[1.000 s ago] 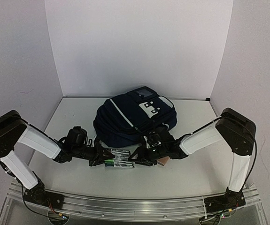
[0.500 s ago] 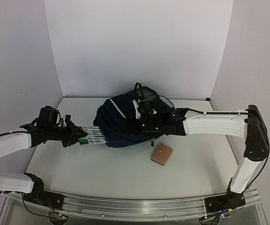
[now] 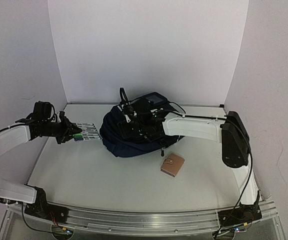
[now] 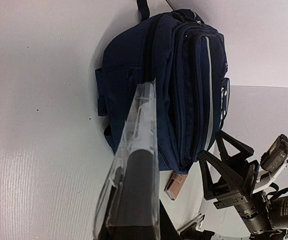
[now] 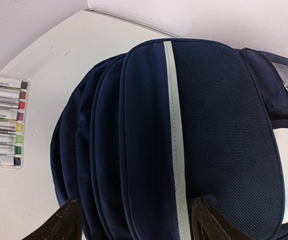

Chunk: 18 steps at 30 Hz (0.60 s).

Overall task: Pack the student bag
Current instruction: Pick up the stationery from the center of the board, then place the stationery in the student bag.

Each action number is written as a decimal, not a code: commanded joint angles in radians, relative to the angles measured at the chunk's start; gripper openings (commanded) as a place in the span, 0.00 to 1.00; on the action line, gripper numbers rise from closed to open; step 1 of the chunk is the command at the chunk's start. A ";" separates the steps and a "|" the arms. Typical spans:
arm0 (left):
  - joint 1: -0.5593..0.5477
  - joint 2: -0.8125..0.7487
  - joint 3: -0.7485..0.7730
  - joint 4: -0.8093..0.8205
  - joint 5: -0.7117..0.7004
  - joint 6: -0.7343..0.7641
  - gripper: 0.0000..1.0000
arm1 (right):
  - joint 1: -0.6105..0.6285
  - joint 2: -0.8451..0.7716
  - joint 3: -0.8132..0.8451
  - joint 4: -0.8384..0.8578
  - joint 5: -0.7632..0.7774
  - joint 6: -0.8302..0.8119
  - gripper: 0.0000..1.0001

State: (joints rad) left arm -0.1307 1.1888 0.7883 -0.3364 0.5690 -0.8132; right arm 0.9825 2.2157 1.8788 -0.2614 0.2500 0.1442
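At the back centre of a white table [image 3: 108, 180] lies one student bag [image 3: 117, 141], a navy-blue backpack resting on its back, with its white-patched front pocket facing up. It is the largest thing in view. Two robot arms reach in from the near edge, one on each side.

The left gripper [image 3: 72, 134] hangs in the air to the left of the bag, clamped on one clear flat pack of markers [image 3: 87, 133]. The pack's far end points toward the bag's left side and sits close to it. From the left wrist camera the pack [image 4: 133, 150] appears edge-on, with the bag [image 4: 133, 75] beyond it on the table.

The right gripper [image 3: 132, 125] is stretched out over the top of the bag. In the right wrist view its two fingertips [image 5: 66, 222] stand wide apart with nothing between them, and the bag's rounded top [image 5: 219, 125] fills the frame below. Whether they touch the fabric cannot be told. One white reflective stripe runs along the bag in this view, and two metal eyelets show on the white patch at the right edge. The marker pack [image 5: 3, 120] is visible at far left, holding a single row of about eight markers with differently coloured caps.

One small tan wallet [image 3: 172, 165], with a snap tab, lies flat on the table. It is just in front of the bag's right side and not touching it.
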 commanded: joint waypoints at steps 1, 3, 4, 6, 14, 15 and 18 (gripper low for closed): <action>0.003 0.000 0.030 0.084 0.037 -0.003 0.00 | 0.000 0.088 0.116 -0.066 0.092 -0.098 0.76; 0.003 -0.012 0.020 0.099 0.042 -0.011 0.00 | 0.001 0.127 0.143 -0.078 0.153 -0.111 0.75; 0.003 -0.017 0.019 0.100 0.046 -0.013 0.00 | 0.001 0.144 0.154 -0.083 0.195 -0.112 0.72; 0.003 -0.030 0.019 0.097 0.054 -0.014 0.00 | 0.000 0.166 0.166 -0.087 0.274 -0.111 0.64; 0.004 -0.054 0.021 0.113 0.135 0.030 0.00 | -0.025 0.174 0.192 -0.086 0.247 -0.078 0.08; 0.003 -0.057 0.022 0.122 0.148 0.030 0.00 | -0.035 0.159 0.187 -0.087 0.209 -0.049 0.02; 0.003 -0.073 0.017 0.147 0.167 0.015 0.00 | -0.075 0.092 0.164 -0.086 0.086 0.045 0.00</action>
State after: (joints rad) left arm -0.1307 1.1582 0.7883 -0.2764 0.6661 -0.8075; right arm 0.9859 2.3791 2.0354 -0.3258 0.4212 0.0790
